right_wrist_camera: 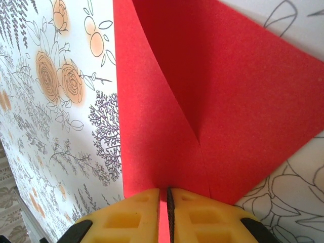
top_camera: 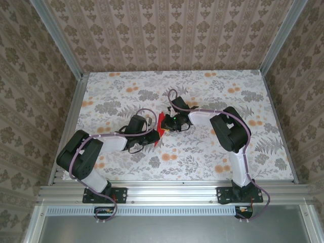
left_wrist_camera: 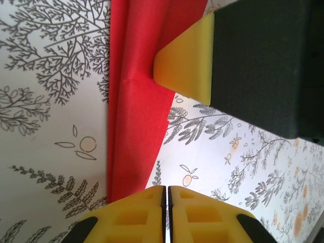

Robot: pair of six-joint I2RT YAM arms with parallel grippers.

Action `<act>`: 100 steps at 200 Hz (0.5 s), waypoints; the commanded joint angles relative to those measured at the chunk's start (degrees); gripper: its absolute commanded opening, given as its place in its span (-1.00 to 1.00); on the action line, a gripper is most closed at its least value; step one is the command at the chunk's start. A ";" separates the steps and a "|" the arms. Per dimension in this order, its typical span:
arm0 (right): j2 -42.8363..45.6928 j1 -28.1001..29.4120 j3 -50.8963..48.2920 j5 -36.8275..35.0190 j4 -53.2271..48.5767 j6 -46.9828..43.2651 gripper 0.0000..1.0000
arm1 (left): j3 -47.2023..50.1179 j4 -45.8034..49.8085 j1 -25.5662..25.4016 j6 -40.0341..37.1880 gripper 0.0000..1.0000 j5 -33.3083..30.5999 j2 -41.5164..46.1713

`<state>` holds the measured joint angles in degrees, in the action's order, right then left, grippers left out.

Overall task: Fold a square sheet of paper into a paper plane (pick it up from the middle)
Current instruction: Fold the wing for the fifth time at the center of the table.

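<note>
Yellow-padded left gripper (left_wrist_camera: 166,191): jaws stood closed to a hairline at the near end of the sheet of paper (left_wrist_camera: 136,126), any hold on it not discernible | sheet of paper: red, partly folded, stood upright between both grippers | right gripper (right_wrist_camera: 165,192): jaws were clamped on its far end, red sliver between the pads (right_wrist_camera: 136,217)

The sheet of paper (right_wrist_camera: 217,101) is thin red paper, matt with a fine grain and sharply creased. The left pincer (left_wrist_camera: 166,202) and the right pincer (right_wrist_camera: 166,210) have pads that look like matt yellow rubbery foam with moulded pockets, on dull black plastic housings. The tabletop (top_camera: 202,157) has a smooth printed covering. The frame rails (top_camera: 172,191) are brushed metal.
</note>
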<state>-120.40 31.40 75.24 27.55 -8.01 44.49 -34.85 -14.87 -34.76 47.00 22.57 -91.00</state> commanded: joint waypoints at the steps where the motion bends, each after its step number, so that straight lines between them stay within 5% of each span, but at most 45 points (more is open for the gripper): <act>1: -1.59 -0.28 0.61 -1.91 -2.45 -0.90 -0.70 | -0.51 -2.65 0.39 2.59 -0.75 -1.38 -0.66; 100: 0.62 -0.54 -0.39 0.78 1.33 0.11 -0.71 | 0.43 -0.36 0.31 1.98 -0.90 -5.33 -5.18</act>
<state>-120.40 31.33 75.24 27.59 -7.77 44.53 -35.22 -17.56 -34.76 48.93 19.20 -95.04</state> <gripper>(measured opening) 0.145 0.068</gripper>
